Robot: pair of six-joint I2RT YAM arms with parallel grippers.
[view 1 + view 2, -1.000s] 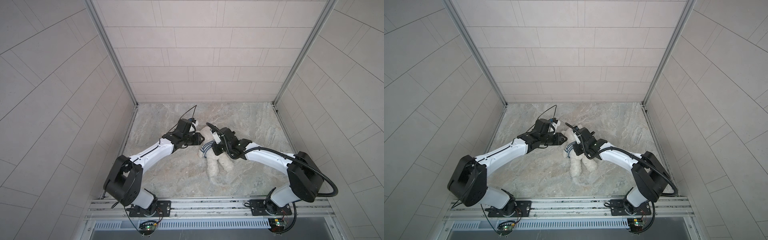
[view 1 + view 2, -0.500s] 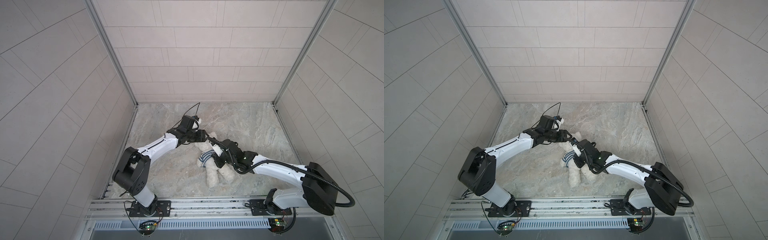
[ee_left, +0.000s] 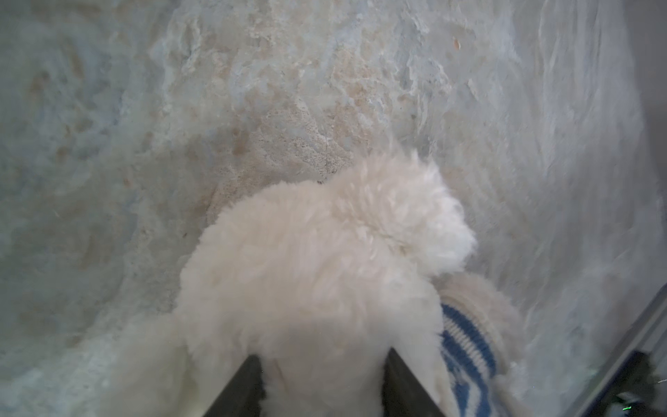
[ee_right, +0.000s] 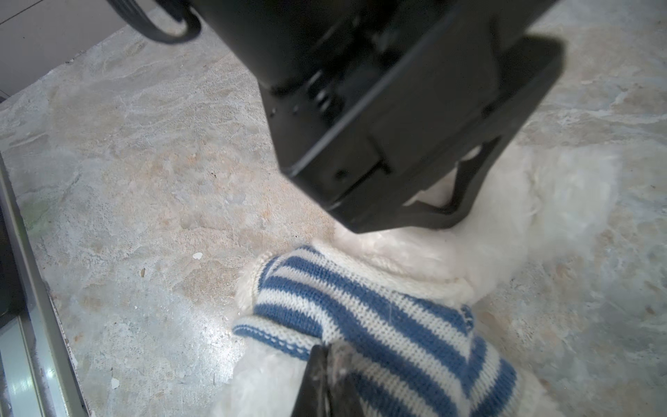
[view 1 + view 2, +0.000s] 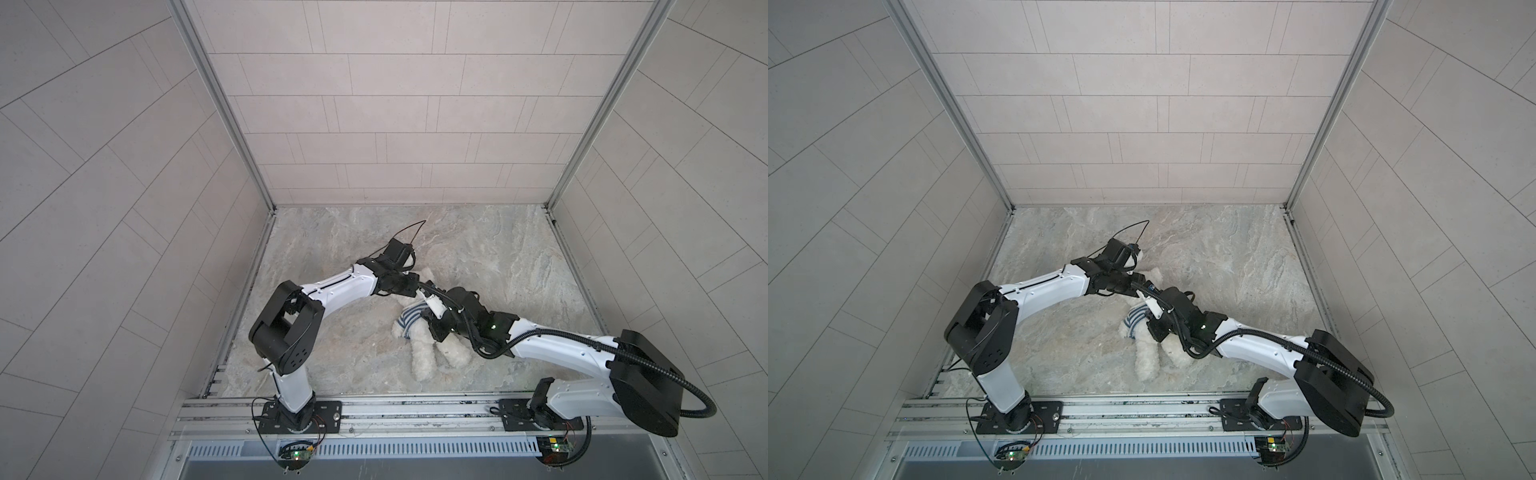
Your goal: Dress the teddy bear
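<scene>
White plush dominates the record: the teddy bear [image 5: 422,359] lies on the marbled table [image 5: 498,249], about midway between the side walls. Its head points toward the back wall and its two legs toward the front rail [image 5: 415,405]. In both top views a blue-and-white striped shirt [image 5: 1136,316] sits around its upper body, with the legs bare below it. We note the left gripper [image 5: 415,287] reaching in from the left onto the bear's head. In the left wrist view its two dark fingers [image 3: 245,386] stand apart, sunk into the fur on either side. The plush fills the gap between them, so we log it as clamped on the head. One round ear shows just beyond the fingers. The right gripper [image 5: 429,332] comes in low from the right across the bear's torso. In the right wrist view its tips [image 4: 326,382] are pressed together on the lower hem of the shirt, pinching the knit. A striped sleeve lies there on the table with a cream paw showing at its cuff. The two grippers sit just beside each other over the bear, and the picture from the left wrist is slightly blurred.
</scene>
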